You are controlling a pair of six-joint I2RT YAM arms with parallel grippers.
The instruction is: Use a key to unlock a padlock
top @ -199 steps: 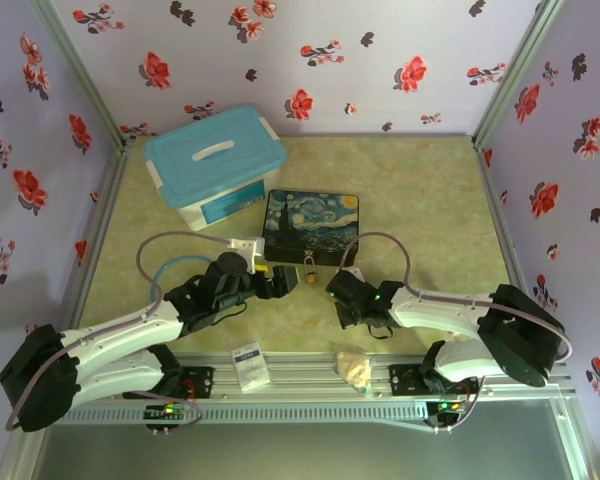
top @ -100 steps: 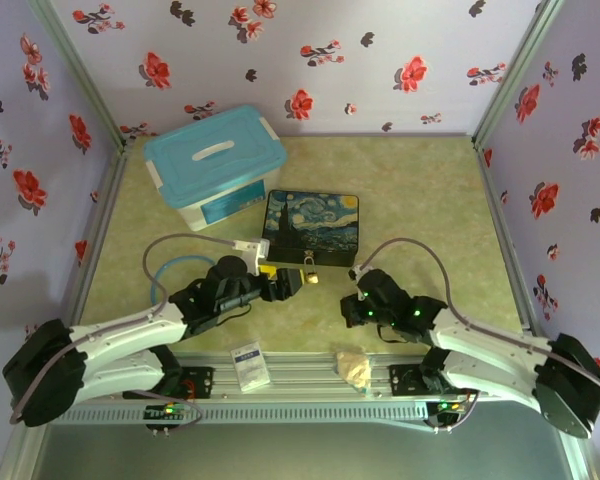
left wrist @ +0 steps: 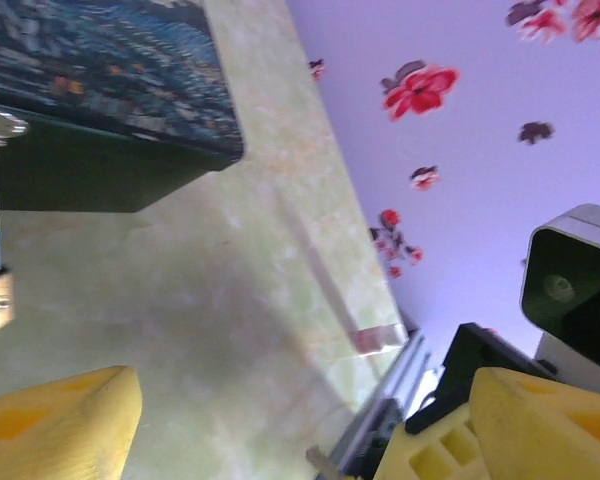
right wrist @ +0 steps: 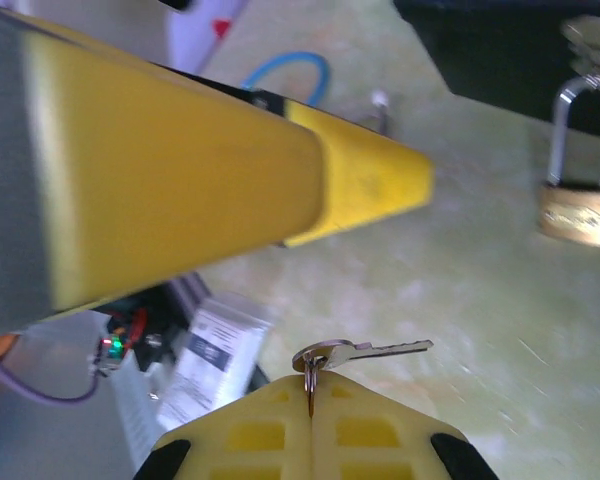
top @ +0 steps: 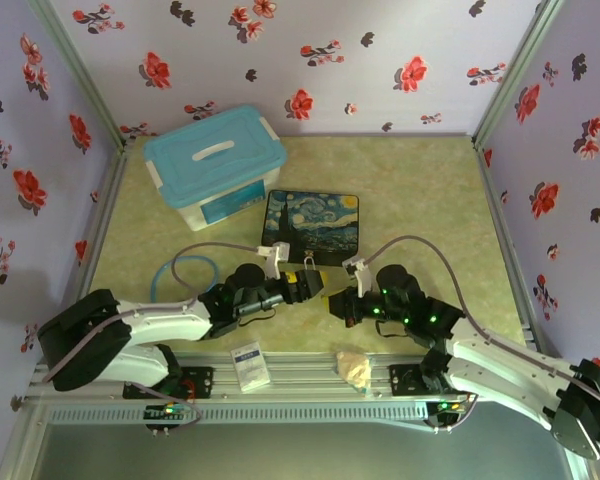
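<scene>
Right wrist: key [right wrist: 365, 351] pinched in right tool [right wrist: 311, 388], padlock [right wrist: 577, 212] apart, upper right.

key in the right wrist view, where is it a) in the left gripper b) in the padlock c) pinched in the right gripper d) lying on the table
c: the key sticks out of the shut right gripper, clamped by its ring, clear of the padlock.
</scene>
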